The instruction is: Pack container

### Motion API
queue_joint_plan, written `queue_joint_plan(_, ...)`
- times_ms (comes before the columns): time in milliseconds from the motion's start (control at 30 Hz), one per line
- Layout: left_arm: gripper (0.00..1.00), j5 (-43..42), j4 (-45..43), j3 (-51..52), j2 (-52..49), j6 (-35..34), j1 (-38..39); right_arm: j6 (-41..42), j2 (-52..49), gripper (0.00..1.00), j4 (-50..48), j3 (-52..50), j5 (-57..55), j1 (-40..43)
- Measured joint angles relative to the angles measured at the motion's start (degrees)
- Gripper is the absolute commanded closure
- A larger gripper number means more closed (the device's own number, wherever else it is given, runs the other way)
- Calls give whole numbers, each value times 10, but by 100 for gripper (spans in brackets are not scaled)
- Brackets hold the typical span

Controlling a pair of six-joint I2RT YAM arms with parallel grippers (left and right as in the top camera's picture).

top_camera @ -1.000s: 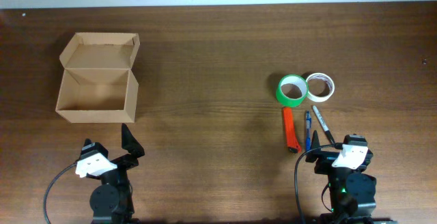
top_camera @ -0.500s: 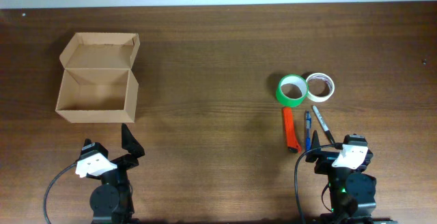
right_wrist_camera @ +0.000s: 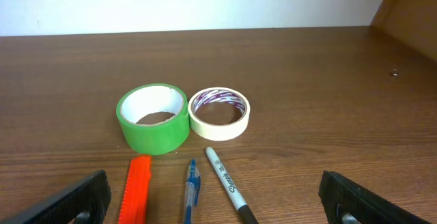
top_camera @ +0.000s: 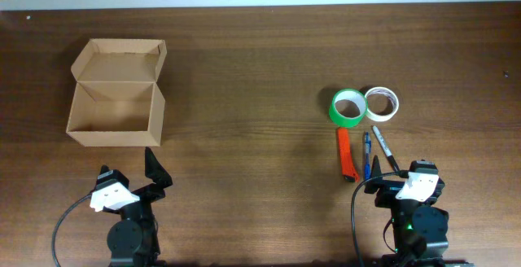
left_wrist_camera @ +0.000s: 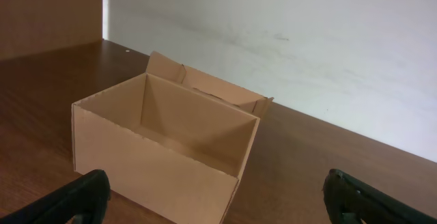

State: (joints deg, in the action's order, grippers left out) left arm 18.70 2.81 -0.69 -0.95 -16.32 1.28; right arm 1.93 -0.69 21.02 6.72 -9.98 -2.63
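Cardboard container sits lid-open on the left, just far of your left gripper, while the green tape roll and blue pen, lying near-to-far, are just beyond your right gripper, so right's closer; both grippers gape wide, empty.

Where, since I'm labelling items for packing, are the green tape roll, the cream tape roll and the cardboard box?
green tape roll (right_wrist_camera: 153,136), right wrist view, on its outer front wall.
cream tape roll (right_wrist_camera: 220,130), right wrist view, on its outer front wall.
cardboard box (left_wrist_camera: 150,176), left wrist view, on its near front wall.
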Motion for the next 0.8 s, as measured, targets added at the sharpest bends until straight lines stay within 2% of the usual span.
queue_joint_plan(300, 0, -23, 4, 0, 0, 0, 0, 0, 0, 1, 0, 0, 0, 0)
queue_joint_plan(533, 0, -86, 81, -49, -11, 0, 0, 10, 0, 1, -21, 5, 19, 0)
queue_joint_plan(633, 1, -96, 121, -125, -72, 11, 0, 11, -11, 1, 13, 42, 21, 0)
queue_joint_plan(800, 0, -103, 191, -331, -286, 66, 0, 9, -124, 1, 119, 200, -11, 1)
